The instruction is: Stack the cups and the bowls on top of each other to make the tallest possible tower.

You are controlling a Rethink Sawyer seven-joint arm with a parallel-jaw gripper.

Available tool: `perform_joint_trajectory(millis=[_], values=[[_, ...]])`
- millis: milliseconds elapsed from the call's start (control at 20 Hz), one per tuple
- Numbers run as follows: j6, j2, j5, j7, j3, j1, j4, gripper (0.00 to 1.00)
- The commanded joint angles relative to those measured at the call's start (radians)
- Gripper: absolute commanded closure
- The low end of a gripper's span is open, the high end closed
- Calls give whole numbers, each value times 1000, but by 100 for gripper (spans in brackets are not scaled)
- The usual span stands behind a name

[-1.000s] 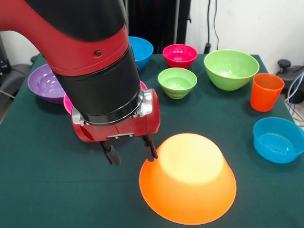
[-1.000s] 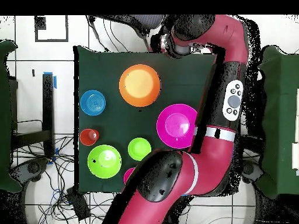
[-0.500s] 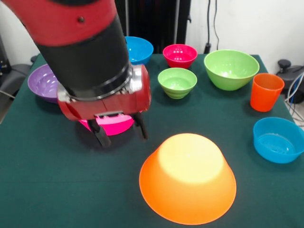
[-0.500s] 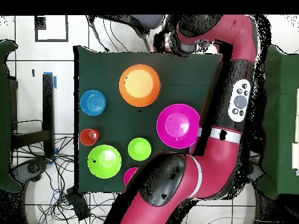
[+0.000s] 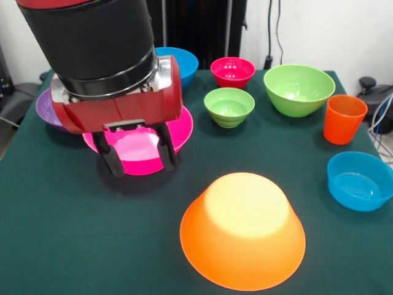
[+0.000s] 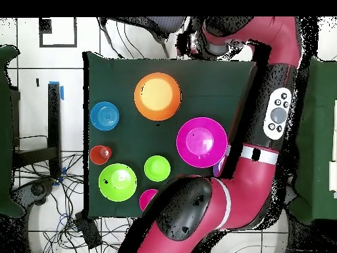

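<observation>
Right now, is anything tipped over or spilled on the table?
Nothing is spilled or broken. The big orange bowl sits upside down, rim on the table, unlike the other bowls, which stand rim up. That fits a tower base. The open gripper hangs in front of the pink bowl.

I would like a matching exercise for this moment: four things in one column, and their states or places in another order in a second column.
1. orange bowl
2. pink bowl
3. cup
4. gripper

a. upright, beside the large green bowl
b. open, in front of a bowl
c. rim down on the table
d. rim up, behind the gripper

Pairs: 1-c, 2-d, 3-a, 4-b
</observation>
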Motion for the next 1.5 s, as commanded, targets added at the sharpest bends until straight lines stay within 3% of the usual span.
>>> perform_joint_trajectory(millis=[50, 400, 750, 1050, 1350, 1500], values=[[34, -4, -126, -371, -27, -17, 68, 0], [-46, -68, -118, -428, -115, -64, 208, 0], [-8, -83, -121, -474, -130, -84, 248, 0], [30, -74, -138, -575, -133, -82, 260, 0], [60, -64, -138, -569, -131, -69, 219, 0], [42, -110, -104, -547, -144, -74, 281, 0]])
